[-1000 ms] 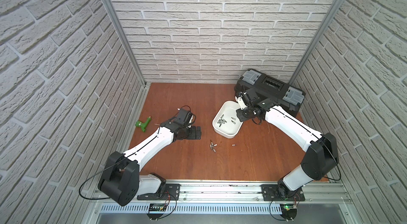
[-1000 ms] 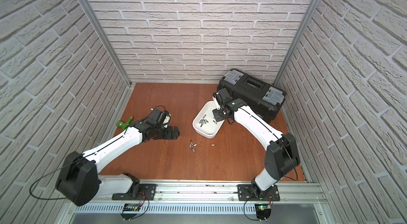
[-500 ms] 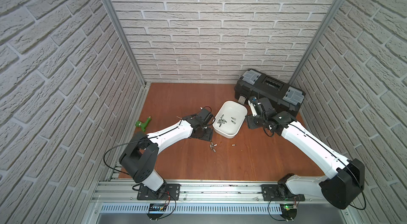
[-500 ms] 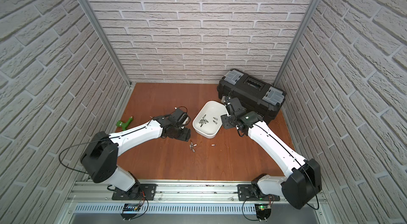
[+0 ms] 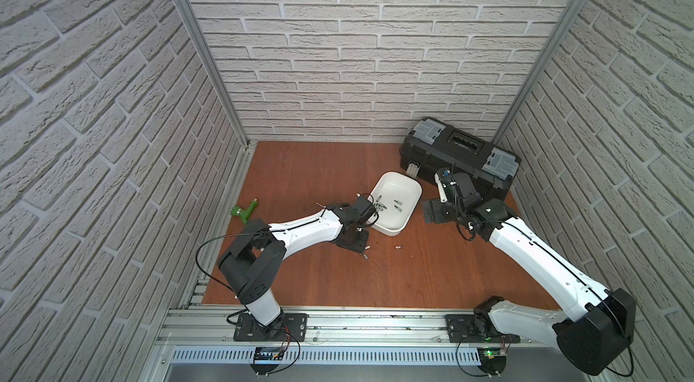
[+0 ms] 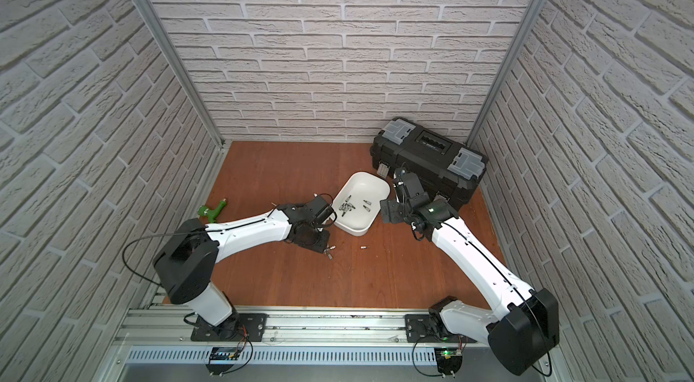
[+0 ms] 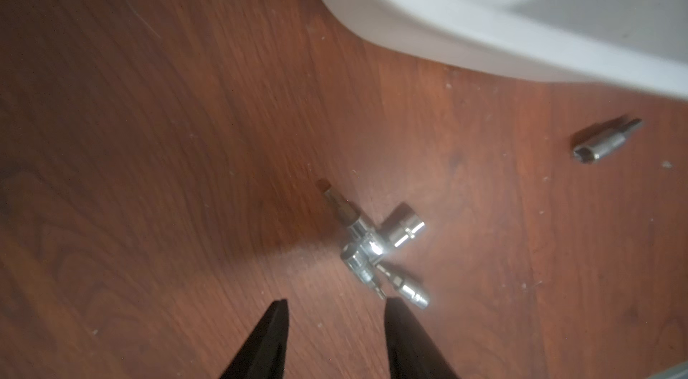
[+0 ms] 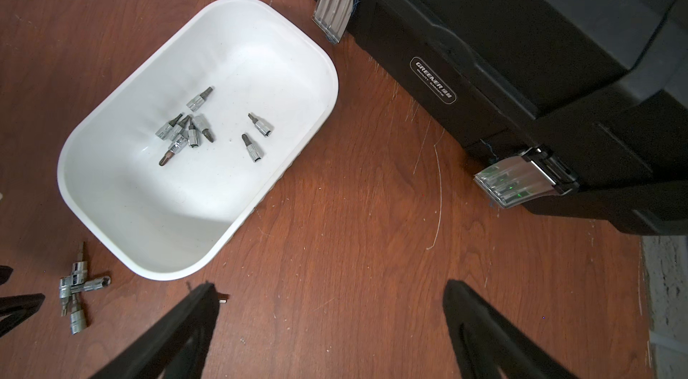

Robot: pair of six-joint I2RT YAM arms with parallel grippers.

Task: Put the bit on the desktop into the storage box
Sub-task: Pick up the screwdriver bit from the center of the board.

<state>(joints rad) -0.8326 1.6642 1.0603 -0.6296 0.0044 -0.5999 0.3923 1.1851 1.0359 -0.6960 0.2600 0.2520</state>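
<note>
Three or four short socket bits lie crossed in a small heap [image 7: 376,246] on the tabletop [image 7: 149,135], near the outer wall of the storage box [image 7: 484,34] but outside it. A lone bit [image 7: 607,138] lies apart from the heap, also close to that wall. Inside the box, several stored bits [image 8: 190,127] rest on the floor.

The left pincer [image 7: 335,302] hovers low, just short of the heap. It is released, its jaws partly apart with nothing between them, and one fingertip is almost at the nearest bit. The right pincer [image 8: 331,286] hangs spread wide and empty over bare tabletop between the box and the black toolbox [image 8: 521,60].

The bits look like chromed steel: rigid, light and not fragile, but smooth and round, so they are likely to roll or squirt out of a loose pinch. Each has a thick socket end and a thin tip. The thick barrel seems the best hold, with the jaws set across its axis. Because the heaped pieces touch, closing on one will probably shift the others. The outermost bit, or the lone one, looks like the cleaner pick.
</note>
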